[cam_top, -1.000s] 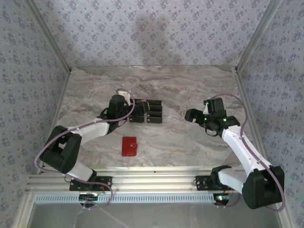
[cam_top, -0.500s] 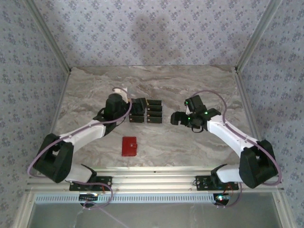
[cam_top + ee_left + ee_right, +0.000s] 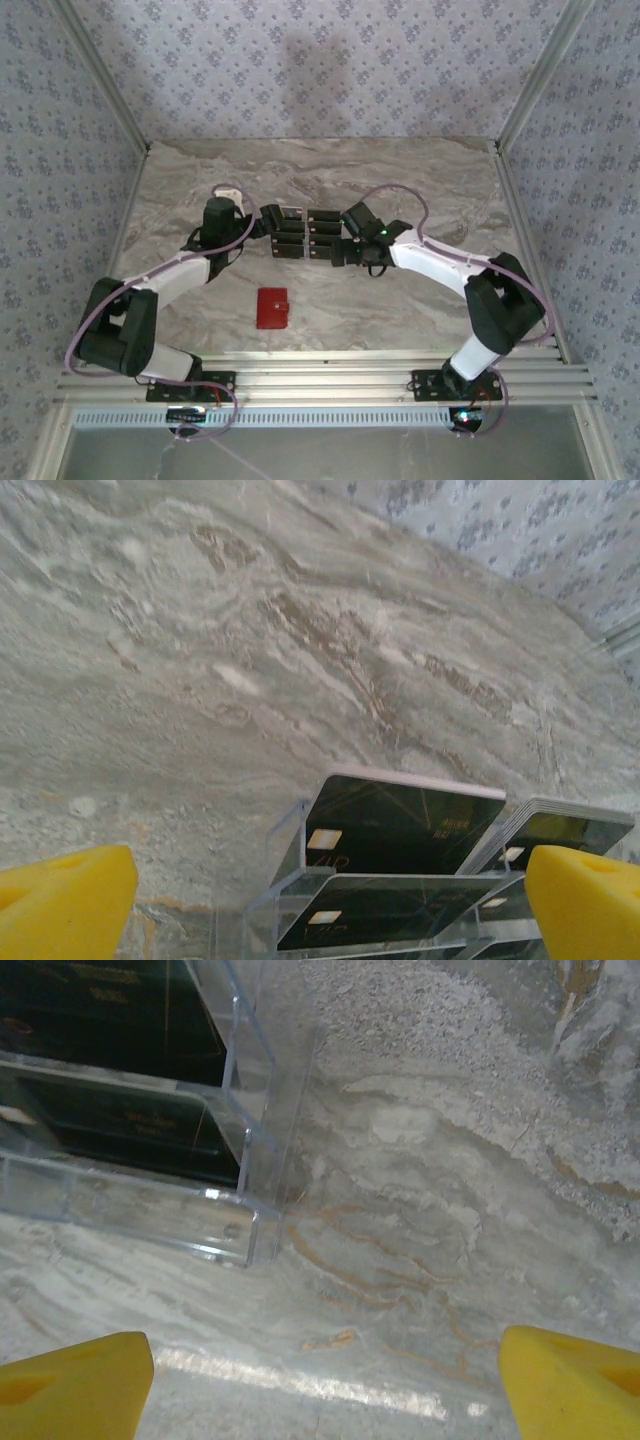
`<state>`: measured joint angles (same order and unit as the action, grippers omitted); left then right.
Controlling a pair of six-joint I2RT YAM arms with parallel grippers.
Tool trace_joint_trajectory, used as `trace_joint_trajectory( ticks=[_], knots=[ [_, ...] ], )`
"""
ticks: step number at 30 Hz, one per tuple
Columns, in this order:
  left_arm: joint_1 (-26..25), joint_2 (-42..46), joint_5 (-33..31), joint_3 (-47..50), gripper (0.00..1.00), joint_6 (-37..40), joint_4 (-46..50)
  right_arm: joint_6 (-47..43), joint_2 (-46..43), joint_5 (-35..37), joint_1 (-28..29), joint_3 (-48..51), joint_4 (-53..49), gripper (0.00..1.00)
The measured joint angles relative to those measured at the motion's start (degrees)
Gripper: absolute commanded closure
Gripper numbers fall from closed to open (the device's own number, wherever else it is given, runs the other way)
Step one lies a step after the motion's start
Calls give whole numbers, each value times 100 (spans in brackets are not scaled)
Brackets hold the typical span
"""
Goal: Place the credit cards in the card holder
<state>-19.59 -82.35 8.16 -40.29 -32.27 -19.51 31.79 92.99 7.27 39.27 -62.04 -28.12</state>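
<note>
Top view first: the credit cards are sitting in a clear rack roughly in the middle of the marble tabletop, stacked in little tiers. The card holder is the red wallet lying flat and folded shut, well apart from the rack, closer to the near edge and a bit left of the middle. Nothing is touching it. Both arms are reaching in toward the rack. The left pincer is just beside the rack's left side and the right pincer is just beside its right side. Can't tell from up here if either one is actually touching the plastic.

Left wrist cam: the left pincer is spread wide, with yellow fingertips way out at the two bottom corners of the shot and nothing gripped. Between them are the black cards, leaning in the clear rack, with light chip marks showing and a second pile off to the right.

Right wrist cam: the right pincer is also wide and holding nothing, its yellow fingertips at the bottom corners over bare marble. The rack's corner sits top left with dark cards behind the plastic.
</note>
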Motion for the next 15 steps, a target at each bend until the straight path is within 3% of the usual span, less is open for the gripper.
trace_joint_trajectory(
  ticks=[15],
  knots=[
    [-85, -481, 262, 39, 0, -190, -479, 55, 807, 302, -4, -236, 101, 9]
  ],
)
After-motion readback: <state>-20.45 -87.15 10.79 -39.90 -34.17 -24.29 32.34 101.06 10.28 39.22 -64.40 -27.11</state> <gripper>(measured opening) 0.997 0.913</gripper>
